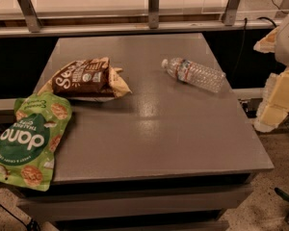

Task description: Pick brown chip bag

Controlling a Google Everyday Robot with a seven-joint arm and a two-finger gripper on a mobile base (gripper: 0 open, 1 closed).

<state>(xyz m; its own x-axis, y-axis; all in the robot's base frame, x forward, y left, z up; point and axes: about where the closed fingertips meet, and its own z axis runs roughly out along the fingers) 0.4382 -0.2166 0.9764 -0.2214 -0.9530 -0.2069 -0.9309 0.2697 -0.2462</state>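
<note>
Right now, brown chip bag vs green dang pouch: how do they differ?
Colour: the brown chip bag is dark brown with white lettering; the green dang pouch is bright green with a white logo.
Size: the bag looks smaller than the pouch.
Pose: the bag lies wholly on the table, farther back; the pouch overhangs its front-left corner.
Both lie flat at the picture's left, far from the hand at its right edge.

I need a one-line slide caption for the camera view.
A brown chip bag, green pouch and water bottle lie on a gray table; the robot hand is off its right edge.
</note>
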